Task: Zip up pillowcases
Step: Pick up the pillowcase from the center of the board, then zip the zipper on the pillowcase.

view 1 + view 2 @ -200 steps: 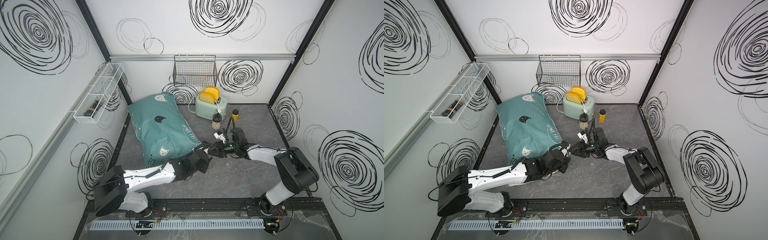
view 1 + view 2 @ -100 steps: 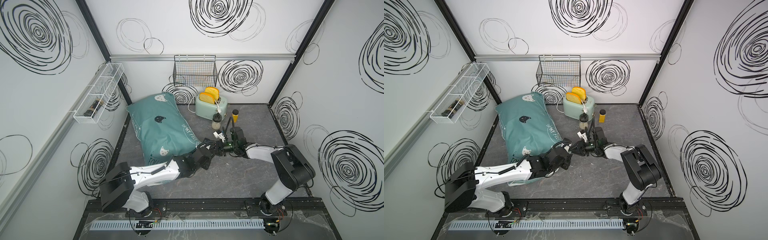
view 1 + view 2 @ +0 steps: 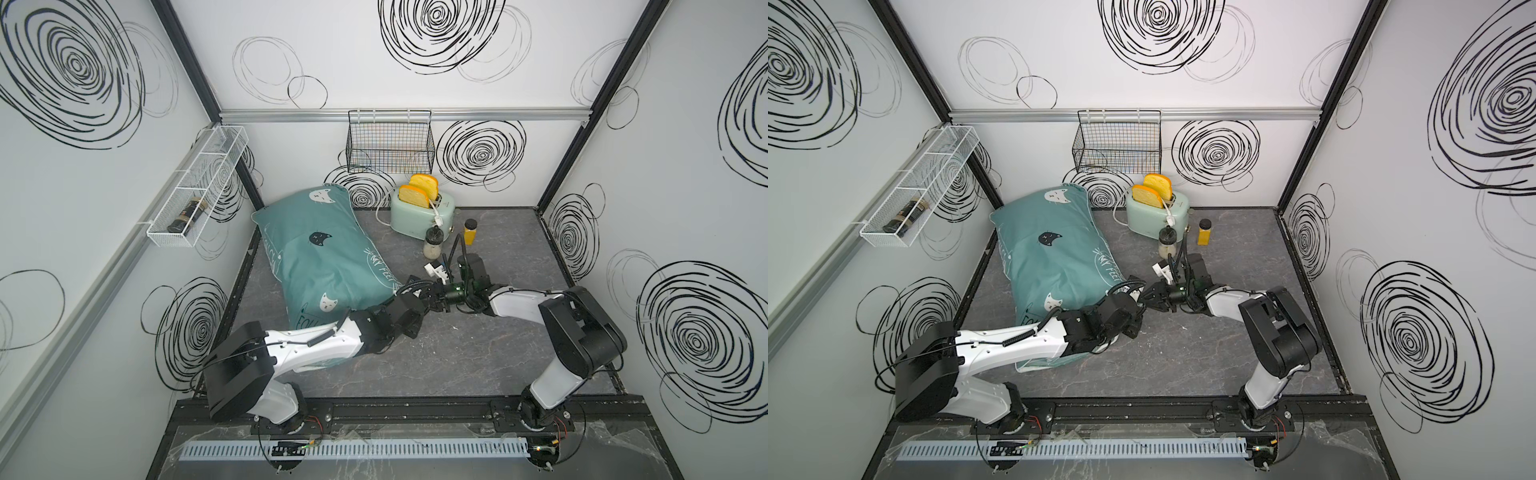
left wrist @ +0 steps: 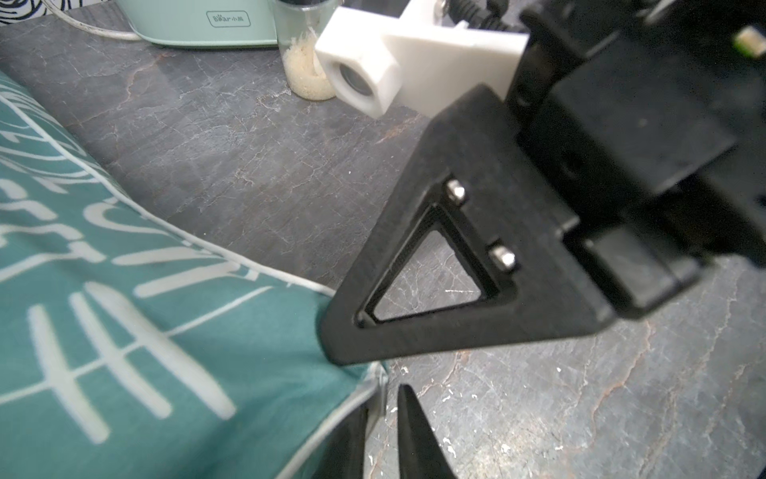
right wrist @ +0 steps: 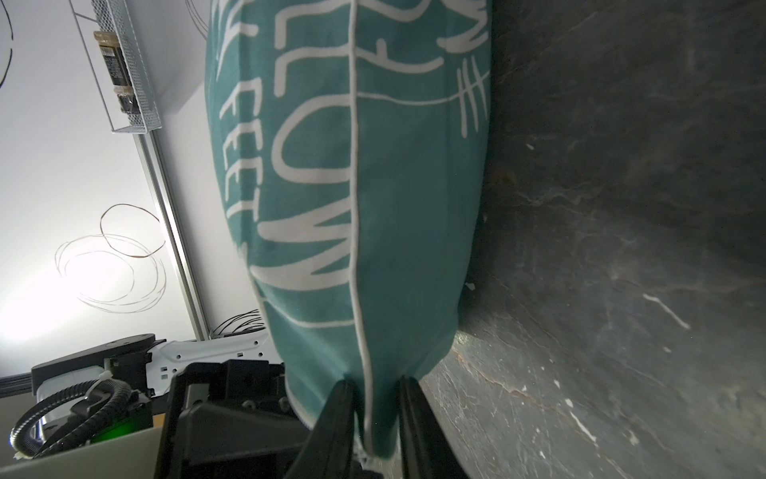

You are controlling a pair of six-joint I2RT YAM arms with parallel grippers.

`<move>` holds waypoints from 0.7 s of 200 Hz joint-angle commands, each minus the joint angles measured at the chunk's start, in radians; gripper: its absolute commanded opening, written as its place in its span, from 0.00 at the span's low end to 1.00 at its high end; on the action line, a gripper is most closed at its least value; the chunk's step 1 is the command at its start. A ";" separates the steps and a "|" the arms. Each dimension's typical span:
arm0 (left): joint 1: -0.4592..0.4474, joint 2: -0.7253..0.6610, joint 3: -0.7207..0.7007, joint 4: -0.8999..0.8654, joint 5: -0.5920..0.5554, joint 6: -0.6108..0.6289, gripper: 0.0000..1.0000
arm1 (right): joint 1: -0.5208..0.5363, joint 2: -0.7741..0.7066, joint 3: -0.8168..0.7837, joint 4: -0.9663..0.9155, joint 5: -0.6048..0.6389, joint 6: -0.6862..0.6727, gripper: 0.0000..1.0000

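We see the right gripper (image 5: 375, 385) pinching the near corner of the teal pillowcase (image 5: 352, 186). Its two black fingers (image 5: 342, 414) press the fabric from both sides, with the white piping (image 5: 354, 207) running between them. From that gripper the pillowcase stretches straight ahead over the dark bench (image 5: 601, 249), and we read "FEET" and the letters "LOW" on it in white.

The left gripper (image 4: 380, 400) meets the same corner from the opposite side. Its jaws stand a narrow gap apart with the piped edge at the gap, and we cannot tell whether they clamp it.

In both top views "MY FEET" faces up on the pillowcase, just behind the two grippers. Beyond the left gripper stands a mint toaster (image 4: 199, 25) marked "Bear", with a jar (image 4: 304, 62) of pale grains beside it.
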 commanded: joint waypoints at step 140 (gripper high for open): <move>0.019 0.049 0.057 -0.009 -0.020 -0.021 0.00 | 0.007 0.019 0.020 0.040 -0.008 0.000 0.09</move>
